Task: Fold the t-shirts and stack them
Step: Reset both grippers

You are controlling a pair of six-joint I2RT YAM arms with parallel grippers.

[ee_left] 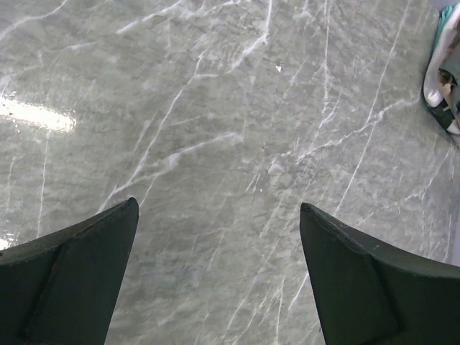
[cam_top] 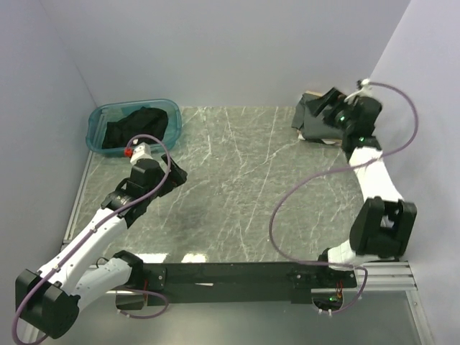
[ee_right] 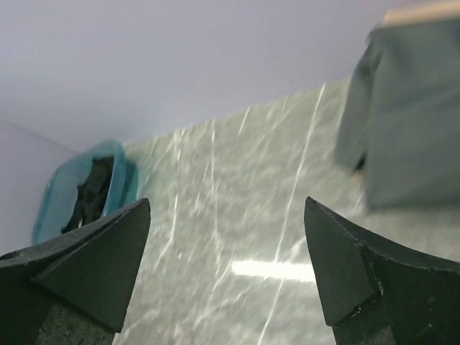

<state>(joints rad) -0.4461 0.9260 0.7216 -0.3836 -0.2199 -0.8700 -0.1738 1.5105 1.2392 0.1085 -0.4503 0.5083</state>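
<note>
A folded stack of t-shirts (cam_top: 307, 126) with a dark charcoal-grey one on top lies at the table's far right corner. In the right wrist view this charcoal shirt (ee_right: 406, 122) is at the upper right, with a tan edge (ee_right: 420, 13) above it. In the left wrist view the stack's white and teal edges (ee_left: 442, 68) show at the far right. A black t-shirt (cam_top: 136, 128) lies crumpled in the teal tub (cam_top: 97, 118). My right gripper (cam_top: 325, 103) (ee_right: 227, 201) is open and empty above the stack. My left gripper (cam_top: 177, 175) (ee_left: 218, 205) is open and empty over bare marble.
The teal tub stands at the far left corner and also shows in the right wrist view (ee_right: 50, 205). The grey marble table (cam_top: 237, 187) lies between tub and stack. Pale walls close in at the back and both sides. A black rail (cam_top: 237, 274) runs along the near edge.
</note>
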